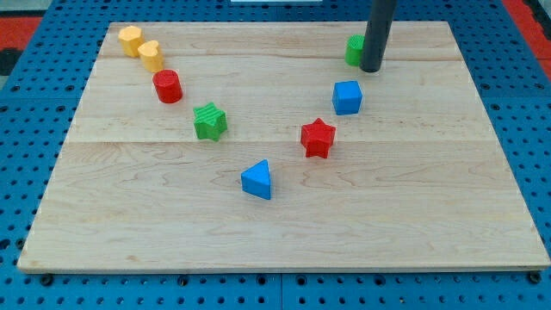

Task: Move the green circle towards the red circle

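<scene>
The green circle [354, 50] sits near the view's top, right of centre, partly hidden behind my rod. My tip [371, 68] rests on the board right against the green circle's right side. The red circle [168, 87] stands far to the view's left, at about the same depth, slightly lower in the view.
Two yellow blocks [130, 40] [151, 55] lie up-left of the red circle. A green star [209, 121] lies down-right of the red circle. A blue cube [347, 97], a red star [318, 138] and a blue triangle [256, 180] lie below. The wooden board [430, 215] sits on a blue pegboard.
</scene>
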